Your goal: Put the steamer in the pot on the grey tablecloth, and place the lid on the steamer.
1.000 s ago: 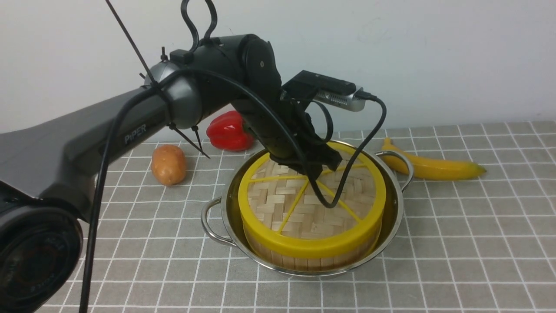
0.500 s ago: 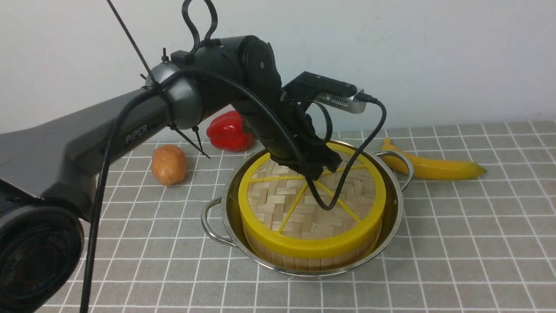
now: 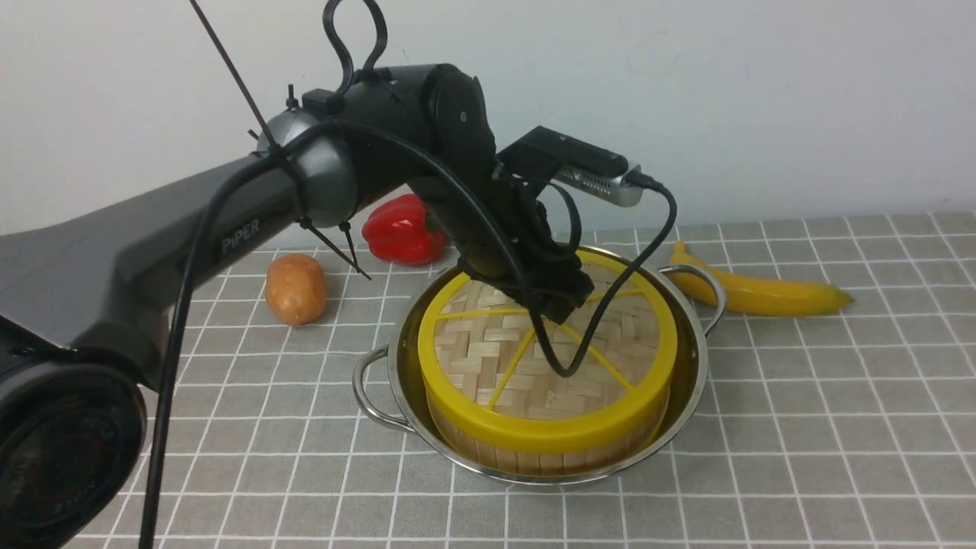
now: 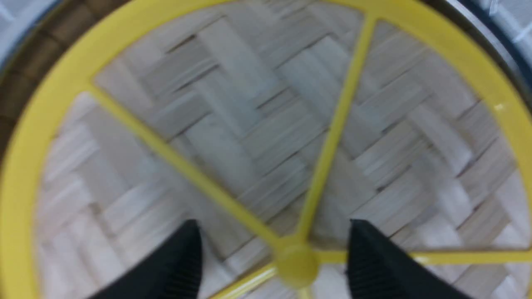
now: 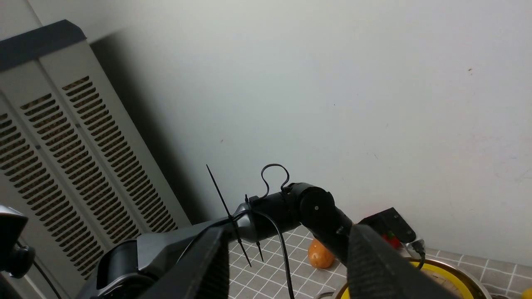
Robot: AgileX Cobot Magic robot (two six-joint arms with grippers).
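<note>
The shiny pot (image 3: 695, 358) stands on the grey tablecloth (image 3: 801, 396). The steamer (image 3: 534, 460) sits inside it, with only its slatted wall showing. The lid (image 3: 518, 366) lies flat on the steamer, and its woven face fills the left wrist view (image 4: 249, 124). My left gripper (image 3: 560, 303) hangs just above the lid's middle. In the left wrist view the gripper (image 4: 273, 226) is open and empty, its fingers on either side of the yellow hub (image 4: 296, 261). My right gripper (image 5: 289, 232) is open and empty, held high and away from the pot, out of the front view.
A potato (image 3: 295, 288) and a red pepper (image 3: 400, 229) lie behind the pot on the left. A banana (image 3: 762, 293) lies behind it on the right, close to the pot's far handle. A white wall closes the back, and a vented cabinet (image 5: 62, 145) shows in the right wrist view.
My left gripper has opened wider. The lid, steamer and pot have not moved.
</note>
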